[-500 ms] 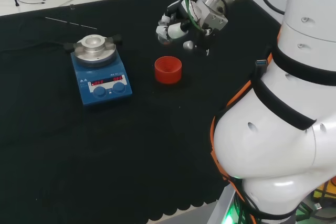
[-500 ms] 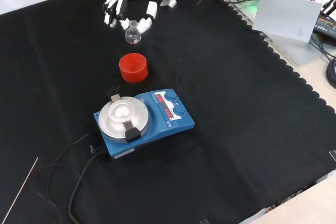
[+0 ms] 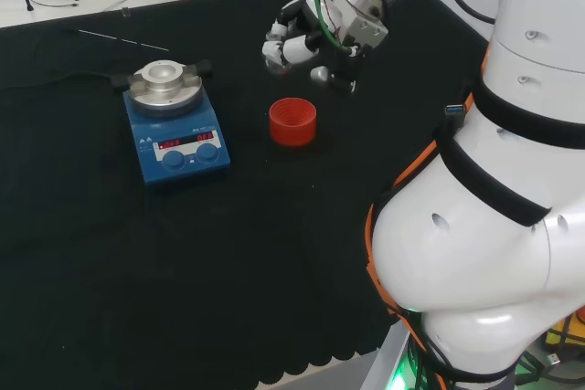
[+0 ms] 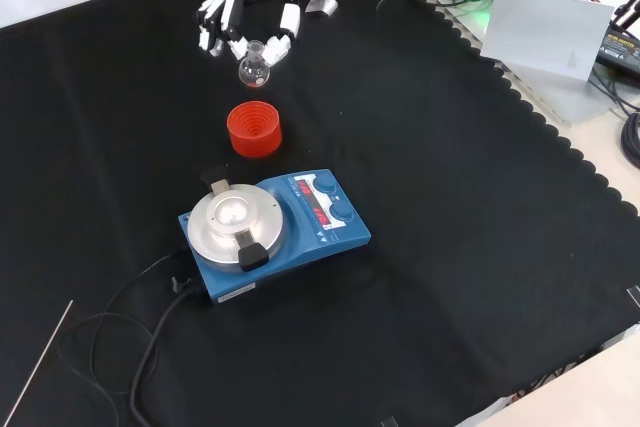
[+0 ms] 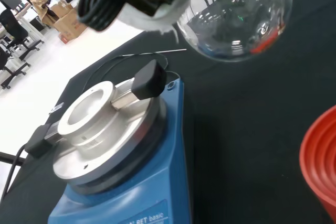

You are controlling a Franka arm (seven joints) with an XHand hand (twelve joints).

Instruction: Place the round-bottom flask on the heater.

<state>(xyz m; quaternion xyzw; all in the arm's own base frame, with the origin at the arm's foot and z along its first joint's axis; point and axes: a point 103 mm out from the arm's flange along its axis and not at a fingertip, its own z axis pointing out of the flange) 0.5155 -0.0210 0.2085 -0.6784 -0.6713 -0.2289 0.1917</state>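
One step is in hand: carrying the flask across to the heater. Going left to right in the head view, the blue heater [image 3: 174,125] sits on the black counter [image 3: 110,253] with its round metal well facing up and bare, the red ribbed ring stand [image 3: 292,121] stands just beside it, also bare, and the hand [image 3: 291,43] hangs in the air beyond the stand. In the front view the round-bottom flask [image 4: 253,65] hangs below the hand's curled fingers [image 4: 285,27], which pinch it at the neck. Its long axis runs near upright, neck up into the hand and bulb down, clear of the cloth and of the stand. By my judgement the next move calls for travel over the red stand to a spot above the metal well, keeping the bulb low and the neck upright, then lowering until the bulb seats in the hollow.
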